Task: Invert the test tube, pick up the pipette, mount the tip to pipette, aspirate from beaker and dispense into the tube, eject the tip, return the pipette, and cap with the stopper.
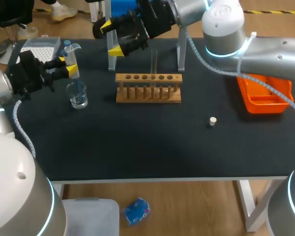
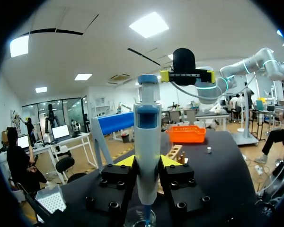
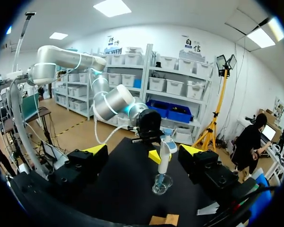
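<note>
Pipette: clenched upright in left pincer, tip down in beaker, apparently for aspirating. Right pincer: released, empty, in motion behind rack.

Rack: one. Test tube: one, upright in rack. Beaker: one, left of rack. Pipette: one, left of rack. Stopper: one, right of rack. Orange tray: one, right of rack. Tip box: one, far left of rack.

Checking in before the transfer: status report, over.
Left hand shut on pipette, tip in beaker. Right hand open, behind rack. Tube upright in rack, stopper loose on table. Right hand near tube may crowd dispensing.
</note>
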Robot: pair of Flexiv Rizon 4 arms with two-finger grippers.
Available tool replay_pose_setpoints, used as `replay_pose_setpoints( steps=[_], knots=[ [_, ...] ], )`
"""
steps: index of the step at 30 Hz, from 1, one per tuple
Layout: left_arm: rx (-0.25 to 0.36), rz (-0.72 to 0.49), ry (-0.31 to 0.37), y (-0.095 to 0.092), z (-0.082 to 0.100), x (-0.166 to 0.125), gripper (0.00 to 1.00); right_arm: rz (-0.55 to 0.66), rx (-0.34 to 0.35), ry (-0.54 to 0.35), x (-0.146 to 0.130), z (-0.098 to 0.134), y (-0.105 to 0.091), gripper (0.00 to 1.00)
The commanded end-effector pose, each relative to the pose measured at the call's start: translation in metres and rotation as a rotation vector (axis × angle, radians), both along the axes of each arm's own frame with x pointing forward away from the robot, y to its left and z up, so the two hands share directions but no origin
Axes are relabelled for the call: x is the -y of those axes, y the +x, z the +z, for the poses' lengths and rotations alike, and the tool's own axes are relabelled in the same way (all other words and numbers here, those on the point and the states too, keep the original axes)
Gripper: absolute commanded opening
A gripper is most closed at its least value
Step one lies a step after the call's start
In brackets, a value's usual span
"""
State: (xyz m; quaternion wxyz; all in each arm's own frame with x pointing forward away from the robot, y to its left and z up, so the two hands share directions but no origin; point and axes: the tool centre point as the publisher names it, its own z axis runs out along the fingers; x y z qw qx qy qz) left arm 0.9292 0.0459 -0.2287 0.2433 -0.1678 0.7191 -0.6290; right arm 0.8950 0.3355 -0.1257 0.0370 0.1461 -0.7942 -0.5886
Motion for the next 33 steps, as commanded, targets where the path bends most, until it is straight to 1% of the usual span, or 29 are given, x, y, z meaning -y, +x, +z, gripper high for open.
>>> replay_pose_setpoints(
  steps=[1, 5, 9, 14, 17, 24, 26, 33],
  knots=[
    [0.0, 0.003, 0.0, 0.0, 0.001, 0.0, 0.0, -0.066, 0.005, -0.035, 0.026, -0.001, 0.006, 1.0],
    [0.0, 0.003, 0.0, 0.0, 0.001, 0.0, 0.0, -0.134, 0.016, -0.071, 0.058, 0.0, 0.012, 1.0],
    [0.0, 0.003, 0.0, 0.0, 0.001, 0.0, 0.0, -0.197, 0.009, -0.092, 0.088, -0.003, 0.021, 1.0],
    [0.0, 0.003, 0.0, 0.0, 0.001, 0.0, 0.0, -0.229, 0.002, -0.121, 0.118, -0.013, 0.032, 1.0],
    [0.0, 0.003, 0.0, 0.0, 0.001, 0.0, 0.0, -0.236, 0.001, -0.123, 0.133, -0.02, 0.04, 1.0],
    [0.0, 0.003, 0.0, 0.0, 0.001, 0.0, 0.0, -0.232, 0.015, -0.122, 0.156, -0.037, 0.056, 1.0],
    [0.0, 0.003, 0.0, 0.0, 0.001, 0.0, 0.0, -0.239, 0.027, -0.137, 0.16, -0.044, 0.061, 1.0],
    [0.0, 0.003, 0.0, 0.0, 0.001, 0.0, 0.0, -0.222, 0.008, -0.146, 0.171, -0.068, 0.075, 1.0]
  ],
)
